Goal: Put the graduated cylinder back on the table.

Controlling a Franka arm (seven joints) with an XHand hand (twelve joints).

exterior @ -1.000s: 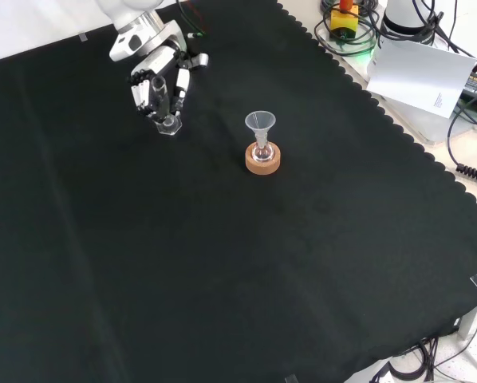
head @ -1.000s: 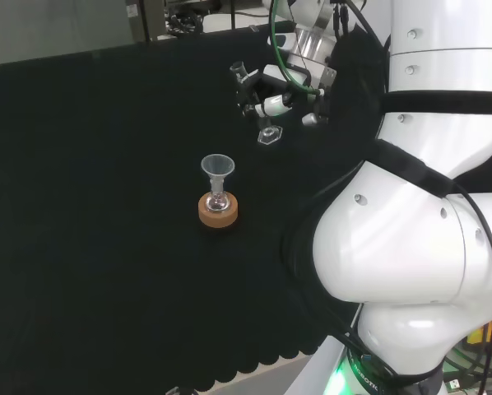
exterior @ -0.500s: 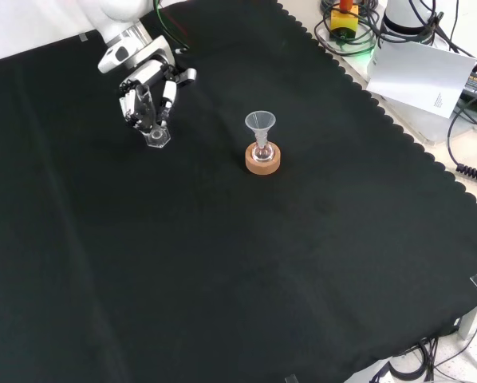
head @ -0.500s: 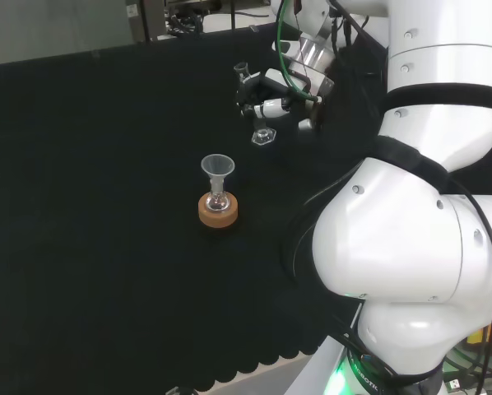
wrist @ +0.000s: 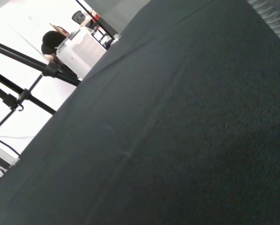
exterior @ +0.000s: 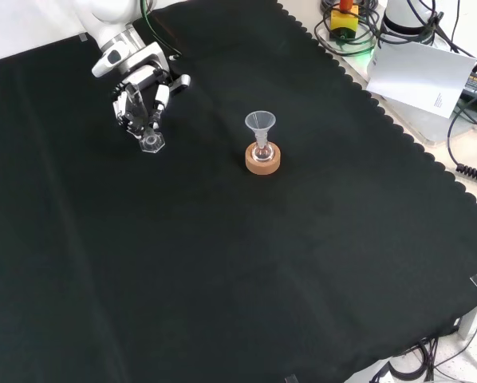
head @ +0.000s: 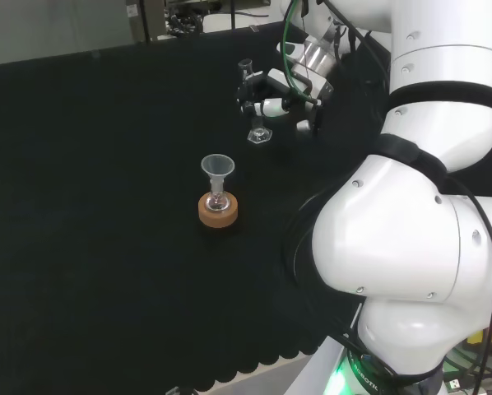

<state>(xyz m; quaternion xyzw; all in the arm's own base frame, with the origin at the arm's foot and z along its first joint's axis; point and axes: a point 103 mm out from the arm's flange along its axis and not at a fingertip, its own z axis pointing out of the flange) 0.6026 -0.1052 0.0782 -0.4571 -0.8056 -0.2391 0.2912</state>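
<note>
Front view: cylinder [exterior: 149,128] is held in the hand [exterior: 139,86], fingers curled round its tube, hex base low and close to the cloth [exterior: 222,263]; whether the base touches cannot be told. In the head view the cylinder [head: 257,107] is seen tilted slightly, base just above or on the cloth [head: 106,206], hand [head: 275,90] clamped on it. Over the last second the hand and cylinder have been carried leftward in the front view, away from the funnel [exterior: 260,122] on its cork stand [exterior: 263,160], and a bit lower. Judged: set-down is near, release not yet done. Open cloth is left all round the cylinder; funnel and stand are well apart from it. The far cloth edge lies some way off, so room for lowering and withdrawal is ample.
</note>
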